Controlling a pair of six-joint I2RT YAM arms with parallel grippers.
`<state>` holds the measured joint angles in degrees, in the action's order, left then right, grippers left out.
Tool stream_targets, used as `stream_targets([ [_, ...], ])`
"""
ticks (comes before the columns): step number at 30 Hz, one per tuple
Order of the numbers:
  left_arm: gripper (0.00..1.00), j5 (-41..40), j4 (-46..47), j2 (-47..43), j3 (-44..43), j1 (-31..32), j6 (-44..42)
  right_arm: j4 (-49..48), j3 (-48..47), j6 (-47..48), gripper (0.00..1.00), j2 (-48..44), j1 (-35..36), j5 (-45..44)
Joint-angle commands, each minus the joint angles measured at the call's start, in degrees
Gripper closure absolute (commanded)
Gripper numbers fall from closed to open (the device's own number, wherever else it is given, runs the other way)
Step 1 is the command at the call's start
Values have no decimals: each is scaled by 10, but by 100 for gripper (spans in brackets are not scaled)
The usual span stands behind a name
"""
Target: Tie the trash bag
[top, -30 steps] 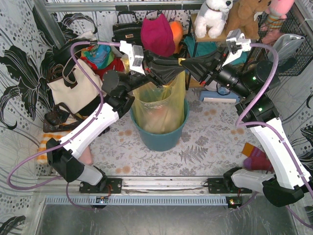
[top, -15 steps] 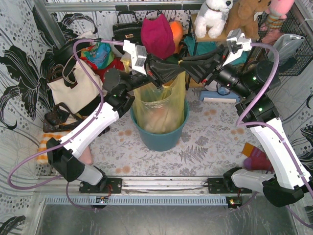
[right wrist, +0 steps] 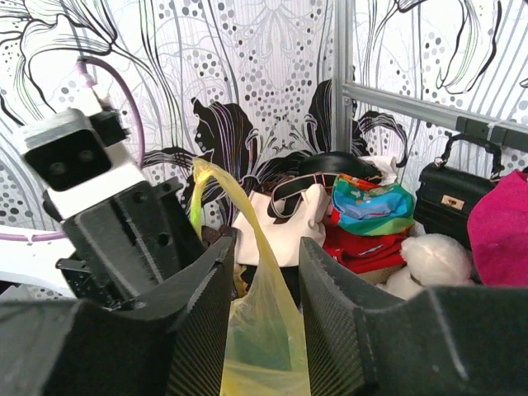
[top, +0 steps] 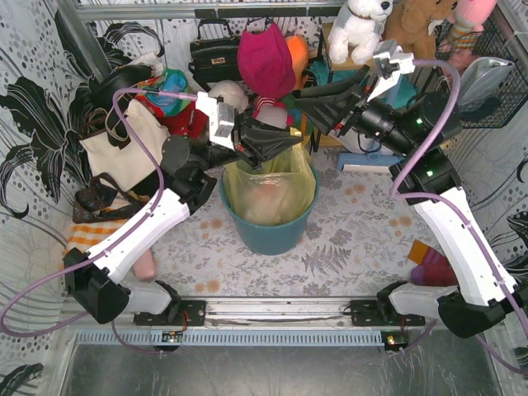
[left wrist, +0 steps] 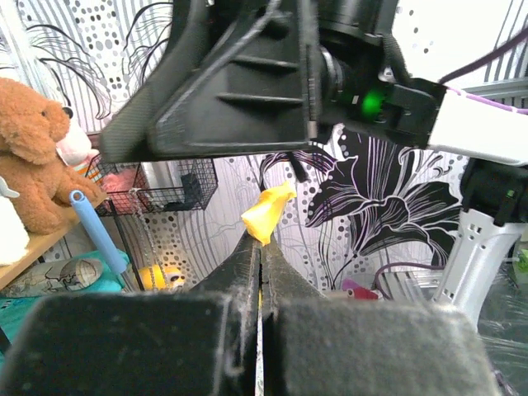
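- Trash bag [top: 266, 188], yellow and translucent, sits inside the teal bin [top: 272, 238] on the tabletop [top: 346, 247]. From above, the left claw [top: 295, 142] covers its upper edge, so we cannot make out how the mouth lies.
- From the left wrist we see only a short yellow tip of a handle strip [left wrist: 266, 213]; the fingers hide the rest.
- Both arms reach forward over the bin, the left one low above the trash bag, the right claw [top: 293, 97] higher and just beyond it.
- We see the left claw pressed together, pinching the handle strip.
- The right claw stands apart, with the strip seen through the gap between its fingers; neither finger touches it.
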<state>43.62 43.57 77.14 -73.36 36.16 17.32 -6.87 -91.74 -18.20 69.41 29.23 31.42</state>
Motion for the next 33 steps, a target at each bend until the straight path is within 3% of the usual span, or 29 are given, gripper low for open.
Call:
stream_targets([
  [1,100,20,43,-31,24,-2,5,-10,-40,-15,61,31,3,23],
  [14,100,45,43,-73,71,2,25,11,-165,11,49,161,50,90],
  [24,100,49,53,-65,72,4,49,137,-410,70,22,350,88,193],
  [28,100,55,48,-58,63,5,53,192,-490,86,20,403,104,200],
  [33,100,55,49,-55,62,5,54,193,-494,101,19,414,120,191],
])
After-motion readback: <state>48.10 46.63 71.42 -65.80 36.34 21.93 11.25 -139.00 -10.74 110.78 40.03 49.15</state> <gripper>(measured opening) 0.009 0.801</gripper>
